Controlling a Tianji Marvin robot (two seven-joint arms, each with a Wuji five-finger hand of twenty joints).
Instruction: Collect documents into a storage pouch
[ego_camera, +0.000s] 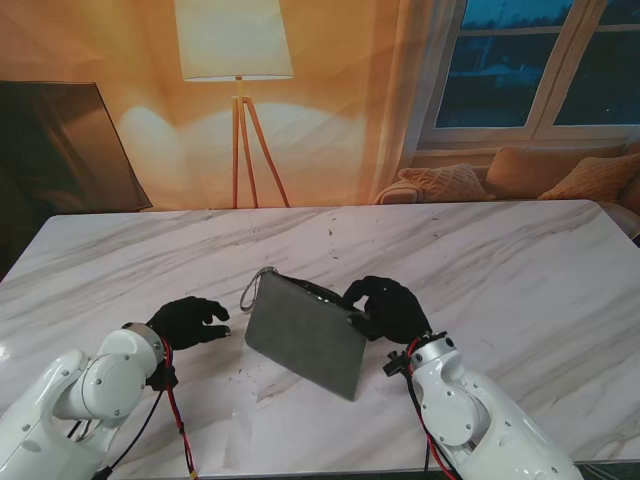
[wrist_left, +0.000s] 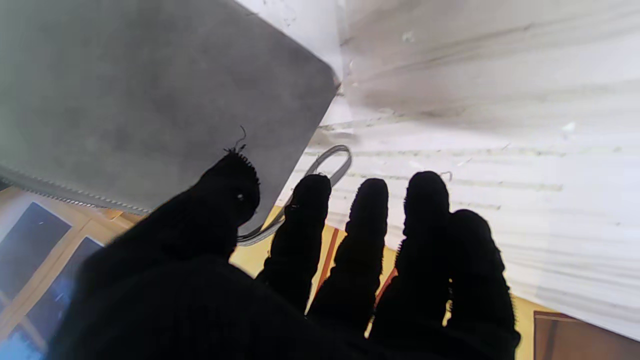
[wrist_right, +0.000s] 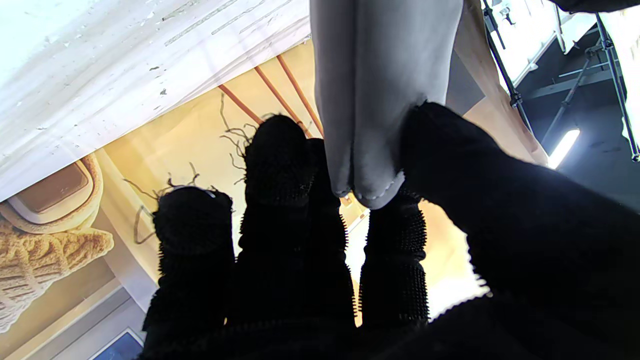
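Bench of white, grey-veined marble carries the scene. Near the middle of its near edge a flat grey felt-like rectangular pouch is tilted up off the surface, its far right corner raised and its near corner low, close to the marble or on it. A pale translucent sheet, probably a document sleeve, lies on the bench just under and nearer to me than the pouch; I cannot tell what is in it.

The right hand, black-gloved, is closed on the pouch's raised corner; the right wrist view shows a stitched fabric edge pinched between thumb and fingers. The left hand sits beside the pouch's left edge, fingers half open and bent, grasping nothing. A thin grey wrist loop hangs from the pouch's far left corner, close to those fingers.

Judging by its look, the pouch is light, soft and floppy, with a grippy, non-fragile surface; held by one corner it will sag and twist. A second hold on the opposite corner by the loop, or on the mouth's lip, would steady it. The sheet looks thin, slick and easily creased.
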